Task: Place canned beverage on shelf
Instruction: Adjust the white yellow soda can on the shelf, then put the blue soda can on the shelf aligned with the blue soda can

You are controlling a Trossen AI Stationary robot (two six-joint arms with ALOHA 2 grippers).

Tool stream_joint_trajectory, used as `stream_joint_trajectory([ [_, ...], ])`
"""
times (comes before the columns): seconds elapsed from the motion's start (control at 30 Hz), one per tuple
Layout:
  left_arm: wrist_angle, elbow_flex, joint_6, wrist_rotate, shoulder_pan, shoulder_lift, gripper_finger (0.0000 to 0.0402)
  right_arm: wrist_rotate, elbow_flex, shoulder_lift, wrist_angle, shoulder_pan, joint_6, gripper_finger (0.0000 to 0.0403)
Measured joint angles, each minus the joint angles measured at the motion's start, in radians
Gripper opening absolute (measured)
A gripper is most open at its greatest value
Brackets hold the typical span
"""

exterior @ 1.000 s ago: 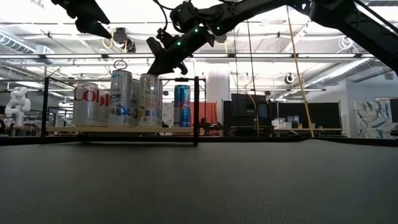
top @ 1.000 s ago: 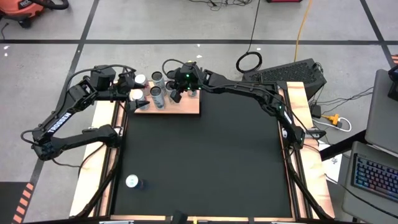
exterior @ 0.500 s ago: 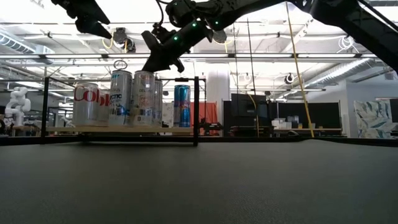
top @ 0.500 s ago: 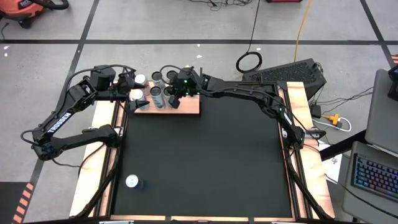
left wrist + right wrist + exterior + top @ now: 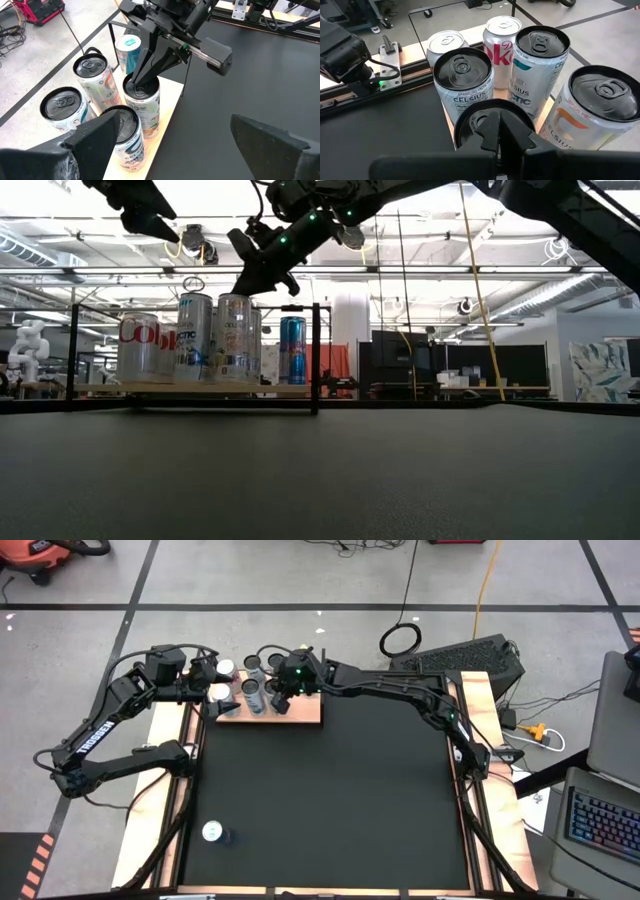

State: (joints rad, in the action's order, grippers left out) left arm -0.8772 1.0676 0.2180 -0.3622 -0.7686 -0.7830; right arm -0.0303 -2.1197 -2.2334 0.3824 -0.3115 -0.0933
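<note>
**Right jaws pressing down on a can on the shelf**

The right gripper (image 5: pixel 141 80), jaws fully closed and gripping nothing, is resting its tips on the top of a can (image 5: pixel 143 104) on the shelf (image 5: pixel 300 711) (far left corner of the worktop). Its arm is reaching across. The left gripper (image 5: pixel 228 695), jaws wide open, is hovering beside the cans.

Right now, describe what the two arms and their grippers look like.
Both arms are black and slim, built from jointed segments. The left arm carries white lettering along its link and loose black cables looping near the wrist. The right arm shows small green lights near the wrist. The left gripper has broad, dark, wedge-shaped fingers; the right gripper tapers to a narrow black point.
</note>
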Motion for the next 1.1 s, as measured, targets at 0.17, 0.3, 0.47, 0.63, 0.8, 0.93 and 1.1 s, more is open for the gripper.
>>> stream_joint_trajectory([
  [0.17, -0.001, 0.0, 0.0, 0.0, 0.0, 0.0, 0.0382, -0.007, 0.002, 0.014, 0.022, 0.0, 0.0, 0.0],
  [0.3, -0.004, 0.0, 0.0, 0.0, 0.0, 0.0, 0.0382, -0.045, 0.003, 0.033, 0.051, 0.0, 0.013, 0.0],
  [0.47, -0.004, 0.0, 0.0, 0.0, 0.0, 0.0, 0.0382, 0.006, 0.004, 0.036, 0.037, 0.002, 0.027, 0.0],
  [0.63, -0.004, 0.0, 0.0, 0.0, 0.0, 0.0, 0.0382, 0.006, 0.006, 0.051, 0.051, 0.002, 0.034, 0.0],
  [0.8, -0.005, 0.0, 0.0, 0.0, 0.0, 0.0, 0.0382, 0.007, 0.005, 0.078, 0.042, 0.002, 0.038, 0.0],
  [0.93, -0.004, 0.0, 0.0, 0.0, 0.0, 0.0, 0.0382, 0.006, 0.005, 0.081, 0.041, 0.002, 0.063, 0.0],
  [1.1, -0.004, 0.0, 0.0, 0.0, 0.0, 0.0, 0.0382, 0.006, 0.005, 0.115, 0.04, 0.002, 0.105, 0.0],
])
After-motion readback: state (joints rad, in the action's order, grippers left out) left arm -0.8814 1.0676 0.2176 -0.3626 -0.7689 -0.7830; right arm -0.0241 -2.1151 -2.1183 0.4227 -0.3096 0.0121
